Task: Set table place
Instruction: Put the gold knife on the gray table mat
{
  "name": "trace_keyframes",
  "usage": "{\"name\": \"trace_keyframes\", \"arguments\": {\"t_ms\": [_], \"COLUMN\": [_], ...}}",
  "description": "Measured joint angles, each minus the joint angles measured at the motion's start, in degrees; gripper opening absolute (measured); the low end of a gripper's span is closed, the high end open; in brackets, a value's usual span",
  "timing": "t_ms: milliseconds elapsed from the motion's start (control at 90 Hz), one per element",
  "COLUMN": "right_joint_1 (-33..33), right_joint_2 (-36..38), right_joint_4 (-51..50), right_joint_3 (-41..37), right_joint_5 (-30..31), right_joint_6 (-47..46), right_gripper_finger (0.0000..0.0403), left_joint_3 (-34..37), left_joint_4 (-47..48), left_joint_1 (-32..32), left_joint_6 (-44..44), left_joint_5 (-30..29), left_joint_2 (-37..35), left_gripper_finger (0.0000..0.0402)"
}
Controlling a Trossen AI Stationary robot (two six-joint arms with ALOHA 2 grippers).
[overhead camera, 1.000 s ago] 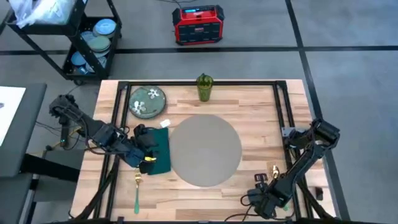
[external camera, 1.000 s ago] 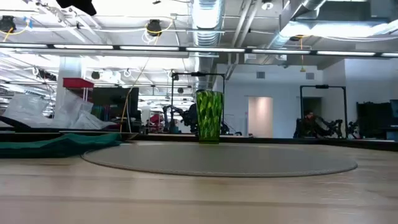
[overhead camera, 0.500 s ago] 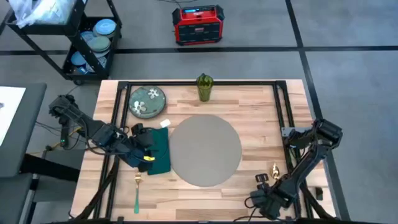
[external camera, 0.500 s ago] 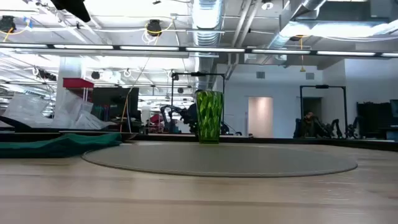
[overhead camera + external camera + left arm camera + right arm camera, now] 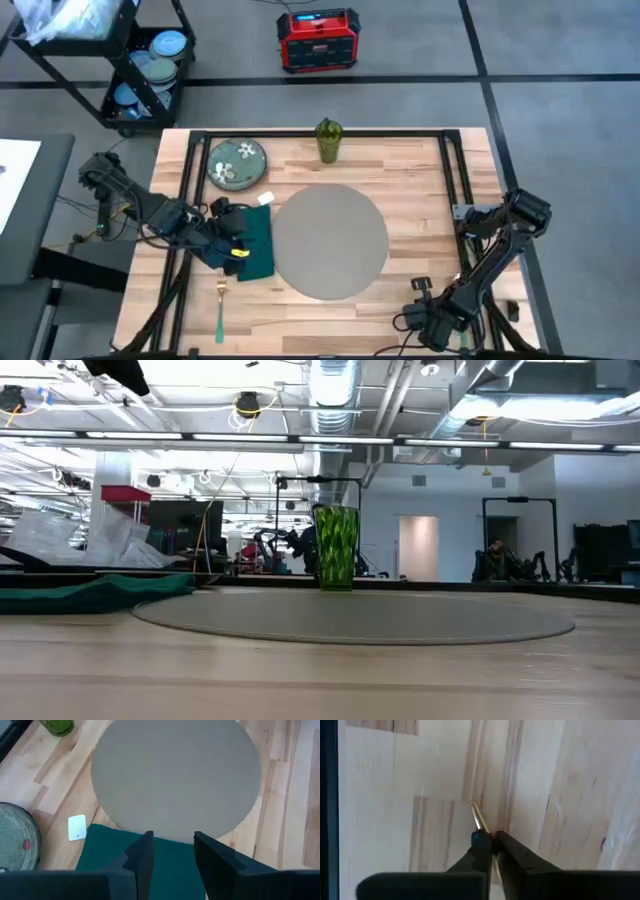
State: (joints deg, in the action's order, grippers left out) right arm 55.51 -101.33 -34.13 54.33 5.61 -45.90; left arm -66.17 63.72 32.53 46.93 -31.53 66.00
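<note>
A: Where's the mat?
B: Mat point(image 5: 330, 240) mid table point(image 5: 420, 190), napkin point(image 5: 258, 243) touching its left edge, cup point(image 5: 329, 139) behind it.
A: L gripper?
B: L gripper point(image 5: 172, 845) over the napkin, fingers parted, nothing held.
A: R?
B: R gripper point(image 5: 489, 840) at front-right corner, pinching a thin gold utensil point(image 5: 479, 817).

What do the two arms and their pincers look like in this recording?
Both arms are dark, jointed links with black cables looped along them. The left pincer has two broad, flat, dark fingers with angular, stepped inner edges, and a yellow patch shows near it from above. The right pincer has the same dark fingers, tapering to narrow tips.
</note>
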Motion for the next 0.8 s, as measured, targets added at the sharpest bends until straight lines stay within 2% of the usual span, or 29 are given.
{"name": "trace_keyframes", "arguments": {"t_ms": [311,667,800], "right_joint_1": [-5.3,-9.9,-11.1], "right_joint_2": [-0.2,-0.2,-0.3], "right_joint_4": [-4.0,-5.7,-8.2], "right_joint_3": [0.6,0.5,1.1], "right_joint_5": [-1.2,3.6,4.0], "right_joint_6": [14.4,28.8,36.9], "right_gripper_finger": [0.0001,0.0,0.0], "left_joint_3": [0.0,0.0,0.0], "left_joint_4": [0.3,2.1,2.1], "left_joint_1": [0.0,0.0,0.0], "left_joint_6": [0.8,0.9,0.9], "left_joint_5": [0.0,-0.7,-0.8], "left_joint_2": [0.0,0.0,0.0], "left_gripper_finger": [0.0123,0.0123,0.0123]}}
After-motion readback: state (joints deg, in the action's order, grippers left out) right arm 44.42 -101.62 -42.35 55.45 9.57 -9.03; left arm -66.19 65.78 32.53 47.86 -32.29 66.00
